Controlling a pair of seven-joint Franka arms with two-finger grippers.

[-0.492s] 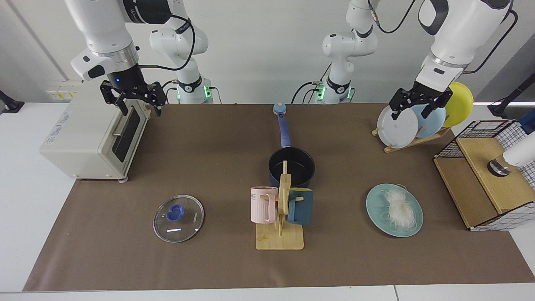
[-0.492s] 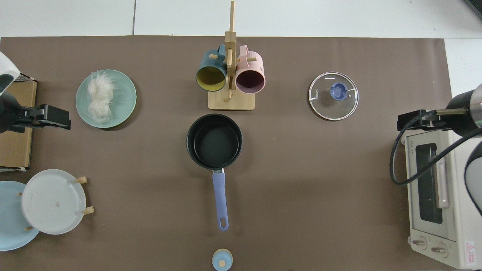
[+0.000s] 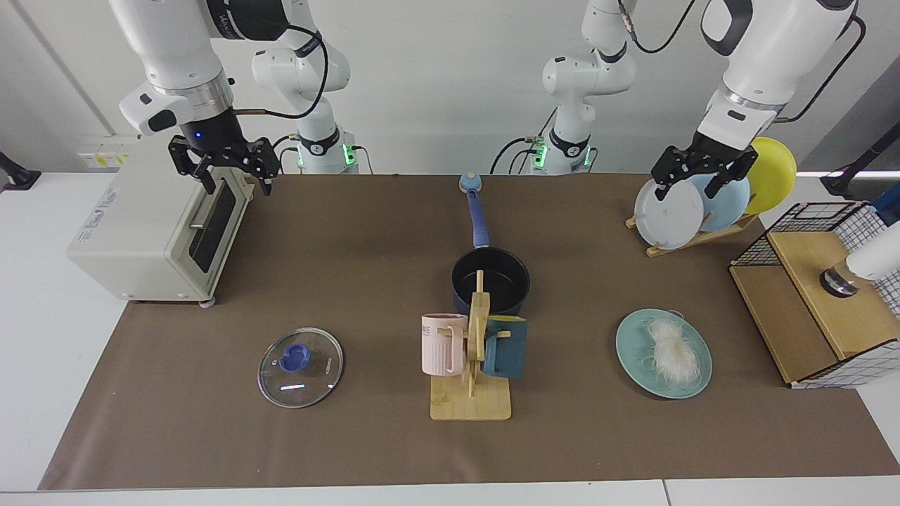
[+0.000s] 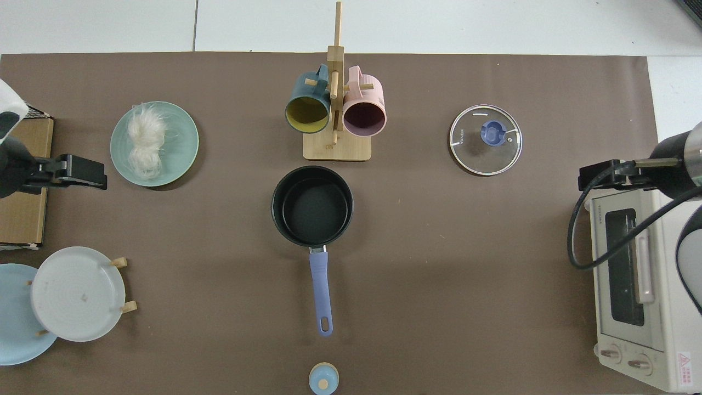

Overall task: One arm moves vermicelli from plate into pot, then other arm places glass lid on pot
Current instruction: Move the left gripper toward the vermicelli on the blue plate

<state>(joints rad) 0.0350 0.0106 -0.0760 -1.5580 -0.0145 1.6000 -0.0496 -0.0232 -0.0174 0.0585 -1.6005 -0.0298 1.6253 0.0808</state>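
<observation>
- Since the earlier frame, only the left gripper [image 3: 695, 179] has shifted, and only barely: in the facing view it is seen slightly further toward the table's middle, and in the top view [image 4: 82, 171] it has edged toward the plate [image 3: 633, 348]. Everything on the brown mat [image 3: 351, 436] is found where it was.
- The left gripper is held in the air in front of the white plate [image 3: 668, 214] on the plate rack [image 3: 696, 239], near the mat's far corner; its fingers are spread apart and nothing is gripped.
- The right gripper [image 3: 228, 165] is kept waiting above the toaster oven [image 3: 140, 225] at the mat's other far corner, fingers apart and empty.
- The vermicelli [image 3: 671, 348] is seen lying as a loose tangle on the plate, near the mat's near edge on the left arm's side, beside the wire basket [image 3: 815, 281].
- The pot [image 3: 490, 281] is set at the mat's middle, empty, its handle pointed toward the far edge, where a small blue knobbed object [image 3: 471, 183] is placed.
- The glass lid [image 3: 300, 367] is laid flat, knob up, near the near edge on the right arm's side, well apart from the pot.
- A mug rack [image 3: 471, 393] with a pink mug [image 3: 443, 344] and a dark teal mug [image 3: 506, 348] is placed just in front of the pot.
</observation>
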